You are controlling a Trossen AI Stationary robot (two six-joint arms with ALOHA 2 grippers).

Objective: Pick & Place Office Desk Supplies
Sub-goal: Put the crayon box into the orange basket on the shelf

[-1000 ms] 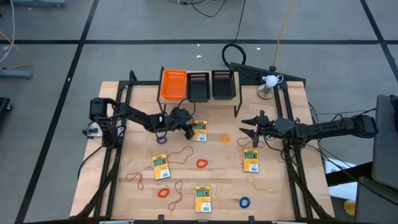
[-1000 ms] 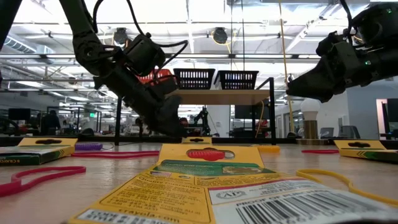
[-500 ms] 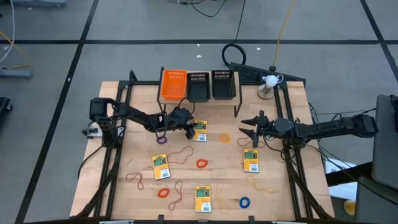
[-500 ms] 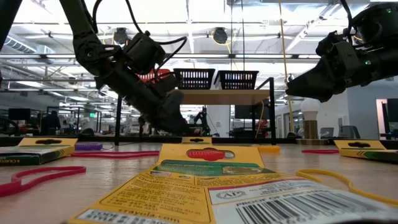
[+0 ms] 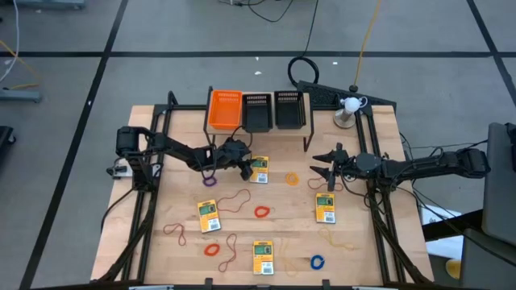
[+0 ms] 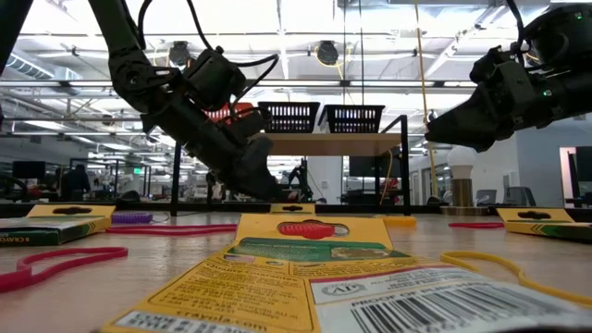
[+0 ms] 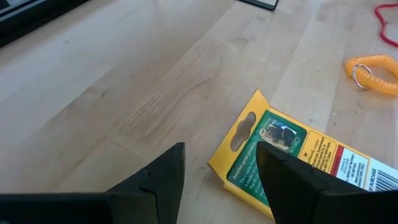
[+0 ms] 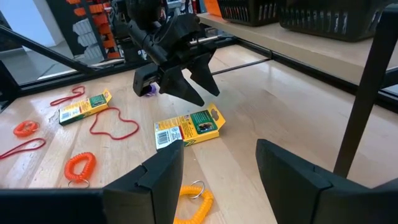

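Since a second ago almost nothing has shifted: the left gripper (image 5: 247,169) has edged a touch toward the card box (image 5: 259,170) beside it, and the right gripper (image 5: 322,172) has stayed where it was.

At the table's (image 5: 363,258) twelve o'clock edge a raised shelf carries an orange bin (image 5: 225,109) and two black mesh bins (image 5: 272,110); its dark posts stand just behind both grippers. A white object (image 5: 350,105) sits at about one o'clock.

The card boxes are flat, yellow with a green printed panel, a hang-hole and a barcode label. Four lie about: one by the left gripper, one below the right gripper (image 5: 325,208), one at the table's eight o'clock (image 5: 209,216) and one at six o'clock (image 5: 263,256). Coiled rings are scattered among them: purple (image 5: 210,181), orange (image 5: 292,179), red (image 5: 261,212) and blue (image 5: 317,262), with a loopy reddish band (image 5: 232,200) near the centre.

The left gripper hangs low with its fingers spread, the nearest card box at its three o'clock, its corner just ahead of the fingertips in the left wrist view, not pinched. The right gripper hovers spread and empty; the orange ring lies at its nine o'clock and a card box at its six o'clock, both apart from it.
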